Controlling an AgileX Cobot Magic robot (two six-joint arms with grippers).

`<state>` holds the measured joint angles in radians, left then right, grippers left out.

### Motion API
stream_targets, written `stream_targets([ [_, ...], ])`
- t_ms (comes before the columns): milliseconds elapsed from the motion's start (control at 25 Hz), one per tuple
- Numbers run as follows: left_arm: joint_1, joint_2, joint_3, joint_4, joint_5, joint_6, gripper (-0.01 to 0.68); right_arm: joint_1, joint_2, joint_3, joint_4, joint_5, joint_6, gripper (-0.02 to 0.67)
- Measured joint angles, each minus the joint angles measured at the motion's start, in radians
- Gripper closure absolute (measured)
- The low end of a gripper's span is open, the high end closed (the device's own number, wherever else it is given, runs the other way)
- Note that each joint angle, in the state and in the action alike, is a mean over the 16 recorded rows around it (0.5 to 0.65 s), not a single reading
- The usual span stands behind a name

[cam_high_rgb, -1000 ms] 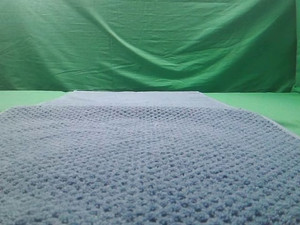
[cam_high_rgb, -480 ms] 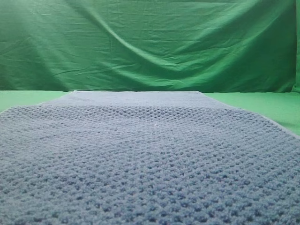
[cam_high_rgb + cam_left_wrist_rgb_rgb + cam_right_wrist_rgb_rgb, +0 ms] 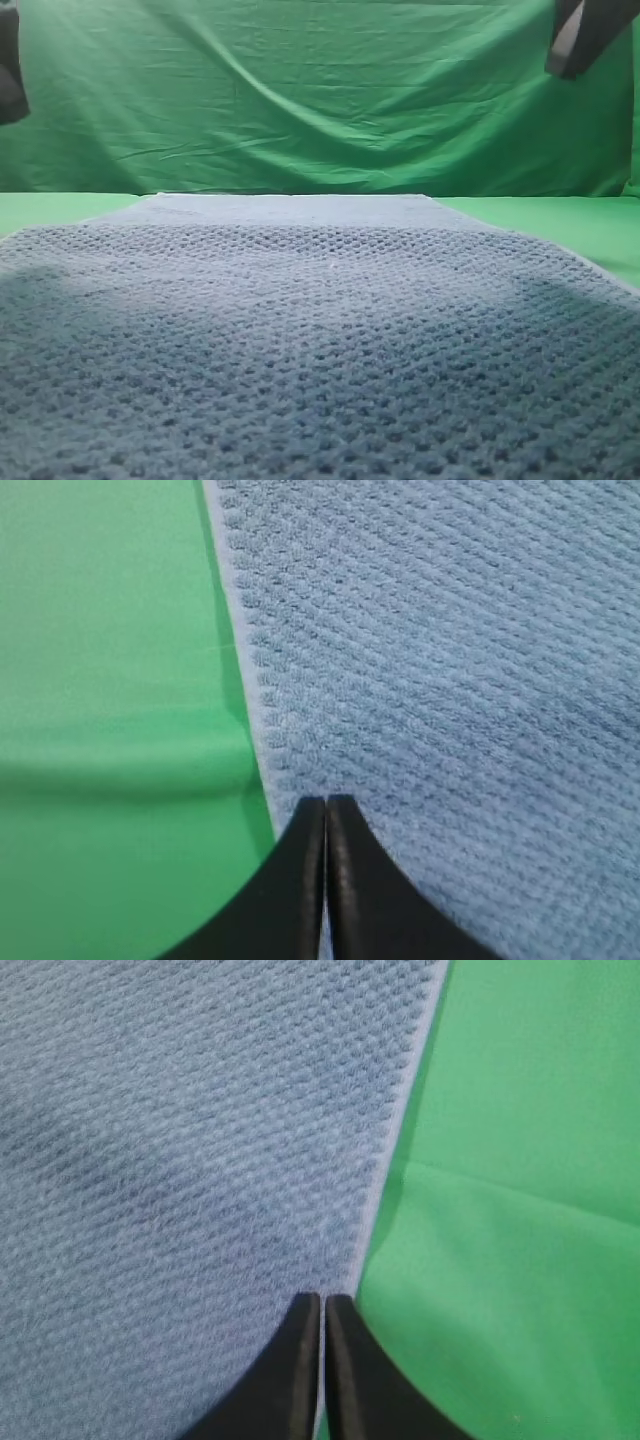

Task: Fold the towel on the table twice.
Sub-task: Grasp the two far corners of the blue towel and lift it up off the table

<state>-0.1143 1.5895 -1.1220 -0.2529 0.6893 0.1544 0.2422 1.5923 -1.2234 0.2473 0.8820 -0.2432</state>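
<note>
The blue-grey waffle-weave towel [image 3: 310, 330] lies flat and spread out on the green table [image 3: 60, 208], filling most of the exterior high view. My left gripper [image 3: 326, 805] is shut with nothing in it, hovering above the towel's [image 3: 440, 650] left edge, where the green table [image 3: 110, 680] shows beside it. My right gripper [image 3: 322, 1302] is also shut and empty, hovering above the towel's [image 3: 200, 1140] right edge beside the table [image 3: 520, 1160]. In the exterior high view the left arm [image 3: 10, 70] and the right arm [image 3: 580, 35] show only as dark shapes at the top corners.
A wrinkled green backdrop cloth [image 3: 320, 100] hangs behind the table. Green table surface [image 3: 590, 225] shows to the left and right of the towel. Shadows of the arms darken the towel's near part.
Both arms have come into the exterior high view at the top corners, and their shadows now fall on the towel. The towel has not moved.
</note>
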Motion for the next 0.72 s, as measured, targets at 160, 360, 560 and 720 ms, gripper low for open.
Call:
stream_targets([
  [160,0.000,0.086,-0.031,-0.001,-0.035,0.013,0.670,0.014,0.116,-0.072,-0.020,-0.018,0.007,0.635],
  [360,-0.001,0.161,-0.059,-0.003,-0.070,0.027,0.597,0.015,0.227,-0.135,-0.018,-0.040,-0.019,0.521],
  [560,-0.001,0.206,-0.076,-0.009,-0.087,0.030,0.411,0.015,0.299,-0.167,-0.003,-0.050,-0.057,0.321],
  [720,-0.001,0.226,-0.082,-0.014,-0.090,0.030,0.250,0.015,0.336,-0.173,0.011,-0.055,-0.085,0.163],
])
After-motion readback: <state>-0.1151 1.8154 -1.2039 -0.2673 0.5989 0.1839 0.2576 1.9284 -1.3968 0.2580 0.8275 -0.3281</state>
